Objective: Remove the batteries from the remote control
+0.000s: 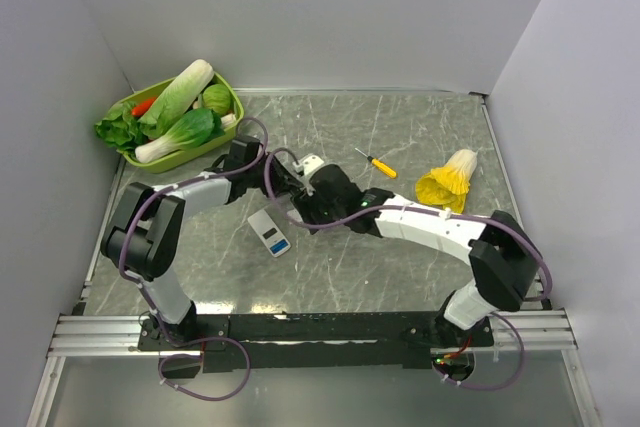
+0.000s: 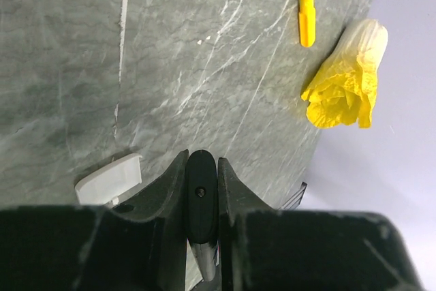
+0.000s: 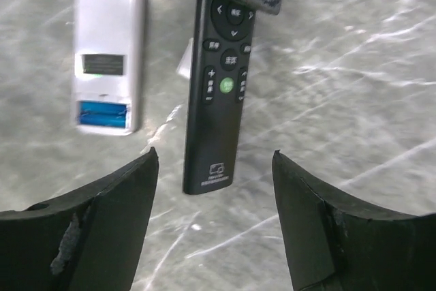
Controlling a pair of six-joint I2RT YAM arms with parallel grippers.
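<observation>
My left gripper (image 2: 201, 161) is shut on one end of a slim black remote (image 2: 201, 199) and holds it above the table. In the right wrist view the black remote (image 3: 216, 93) hangs with its buttons facing the camera. My right gripper (image 3: 214, 168) is open and empty just past its free end, the fingers (image 3: 112, 216) wide apart. A white remote (image 3: 107, 63) lies on the table with its compartment open, and a blue battery (image 3: 102, 114) sits in it. No yellow battery shows. In the top view both grippers (image 1: 290, 185) (image 1: 312, 205) meet up and to the right of the white remote (image 1: 270, 232).
A white cover plate (image 2: 109, 180) lies on the table under the left gripper. A yellow-handled screwdriver (image 1: 380, 164) and a yellow toy cabbage (image 1: 448, 182) lie at the right. A green basket (image 1: 190, 157) of toy vegetables stands at the back left.
</observation>
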